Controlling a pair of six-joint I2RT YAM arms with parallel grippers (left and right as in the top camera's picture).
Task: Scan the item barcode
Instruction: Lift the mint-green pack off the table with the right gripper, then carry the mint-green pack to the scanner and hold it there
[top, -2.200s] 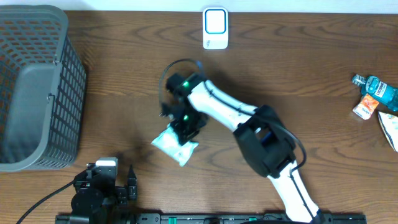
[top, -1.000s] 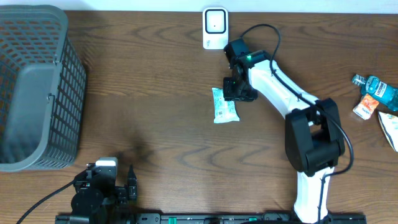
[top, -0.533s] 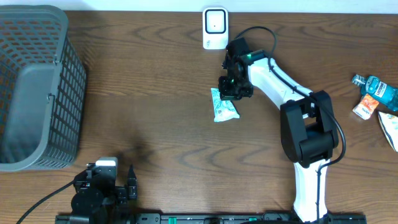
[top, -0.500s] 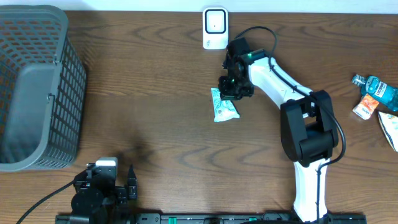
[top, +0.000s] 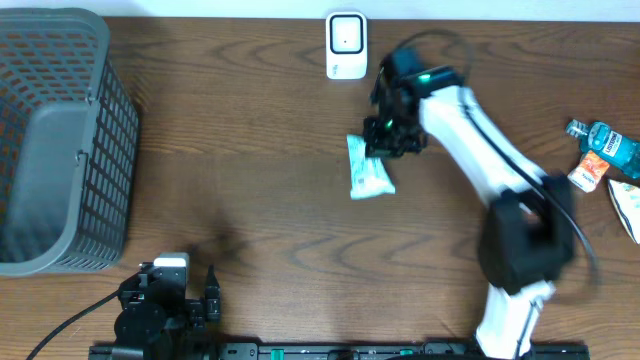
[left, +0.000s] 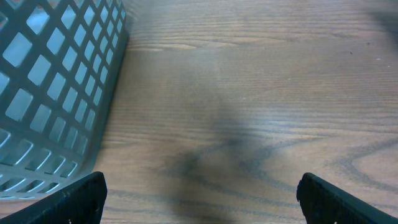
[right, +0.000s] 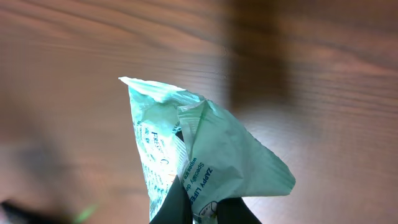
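**Right gripper clamped on a soft pouch, scanner just beyond it**

The wooden table (top: 220, 200) fills the overhead view. The grey basket (top: 110, 100) sits far off to the left of the working gripper and plays no part here. The right arm (top: 480, 120) reaches out long across the table, blurred with speed. The left gripper (left: 199, 200) is parked by the basket wall, its jaws spread wide with nothing between them.

The right gripper (top: 393, 135) is pinched tight on a mint-green packet (top: 368, 170). The packet hangs off the left, near-robot side of the gripper. The white scanner (top: 346, 45) stands just beyond the gripper on the far side, slightly left.

The packet looks light, soft and crinkly, a thin film pouch that creases and folds over itself in the wrist view. It will likely flop and swing, not hold a flat face. The film looks slick, so a pinch on the sealed edge seems the safest hold, and that is about where the fingers (right: 169, 208) bite, at one end.

The long axis runs from the gripper back toward the robot, tilted a little. The held end is far and the free end near. From the wrist camera, the pouch fans outward from the fingers to a pointed corner (right: 124, 80). Small print runs along the fold. No barcode shows in either view, so which face carries it cannot be told. It is also unclear whether the free end clears the table.
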